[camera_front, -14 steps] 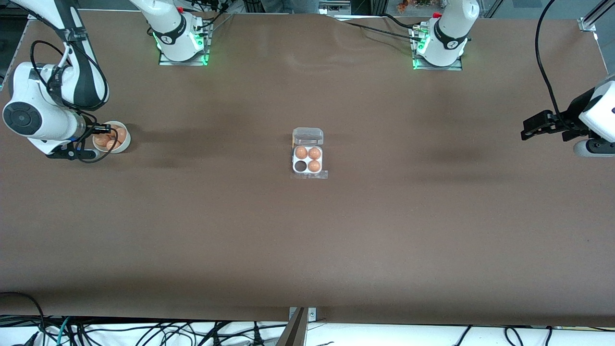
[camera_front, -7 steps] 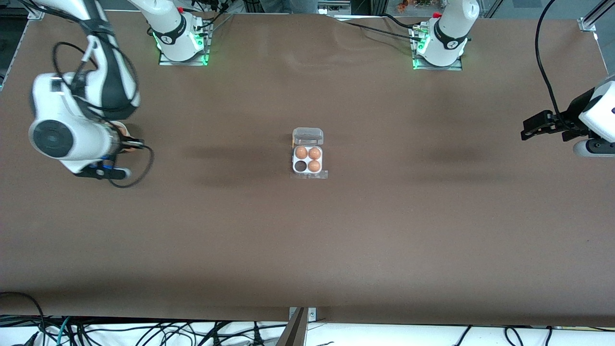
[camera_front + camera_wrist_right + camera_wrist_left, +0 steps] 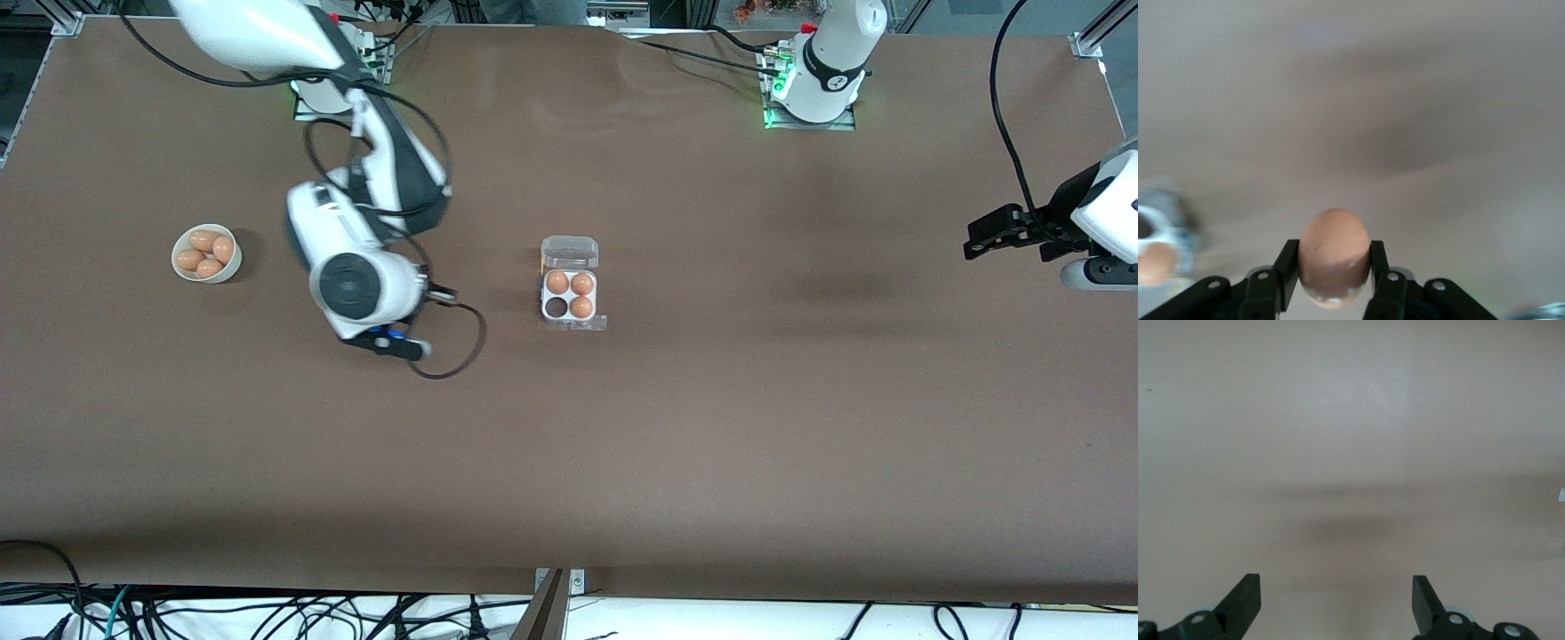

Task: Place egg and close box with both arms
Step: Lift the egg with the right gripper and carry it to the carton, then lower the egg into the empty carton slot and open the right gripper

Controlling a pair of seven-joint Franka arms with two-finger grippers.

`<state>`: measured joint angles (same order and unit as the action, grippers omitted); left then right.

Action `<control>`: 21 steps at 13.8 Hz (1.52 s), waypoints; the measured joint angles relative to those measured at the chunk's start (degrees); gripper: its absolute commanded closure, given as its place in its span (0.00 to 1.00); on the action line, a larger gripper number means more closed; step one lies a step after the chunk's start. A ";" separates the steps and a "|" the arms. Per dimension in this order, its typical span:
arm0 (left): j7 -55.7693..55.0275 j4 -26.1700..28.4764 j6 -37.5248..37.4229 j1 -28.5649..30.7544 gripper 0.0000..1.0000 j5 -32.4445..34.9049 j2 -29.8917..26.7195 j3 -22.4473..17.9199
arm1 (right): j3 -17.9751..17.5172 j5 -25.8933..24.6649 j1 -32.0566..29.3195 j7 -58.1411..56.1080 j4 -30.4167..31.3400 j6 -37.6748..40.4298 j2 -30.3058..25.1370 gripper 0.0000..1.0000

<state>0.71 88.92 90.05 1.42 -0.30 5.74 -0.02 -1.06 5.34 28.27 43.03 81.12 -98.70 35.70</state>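
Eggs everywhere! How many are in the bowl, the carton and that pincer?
Eggs in the bowl: 4
Eggs in the box: 3
Egg in the right pincer: 1
Total: 8 eggs

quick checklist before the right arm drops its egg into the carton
1. Egg held: ok, the right gripper has its jaws shut on both sides of it.
2. Free cell: ok, the box holds three eggs and one dark empty cell, the one nearer the front camera toward the right arm's end.
3. Lid out of the way: ok, it lies open on the side farther from the front camera.
4. Gripper over the box: not ok, it is over bare table between the bowl and the box.
5. Left gripper clear: ok, it waits open at the left arm's end.
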 measured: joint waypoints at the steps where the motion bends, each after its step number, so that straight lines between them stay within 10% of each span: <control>1: 0.00 0.00 0.00 0.00 0.00 0.00 0.00 0.00 | 0.00 0.50 2.38 3.24 -3.89 -0.64 2.80 0.68; 9: 0.00 0.00 -0.02 0.00 0.00 0.00 0.01 0.00 | 0.22 13.13 6.25 8.00 -11.67 -10.71 10.75 0.68; 18: 0.00 0.00 -0.02 0.00 0.00 0.00 0.01 0.00 | 0.16 14.08 9.35 8.66 -11.68 -11.62 15.36 0.66; 20: 0.00 0.00 -0.02 0.02 0.00 0.00 0.01 0.00 | 0.18 14.08 9.34 8.77 -11.71 -11.66 15.59 0.45; 21: 0.00 0.00 -0.02 0.02 0.00 0.00 0.00 -0.01 | 0.18 14.09 9.35 8.83 -11.72 -11.66 15.62 0.06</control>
<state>0.71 88.92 90.03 1.44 -0.30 5.74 -0.03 -0.88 19.43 37.62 51.86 69.40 -110.36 51.32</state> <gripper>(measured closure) 0.000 0.529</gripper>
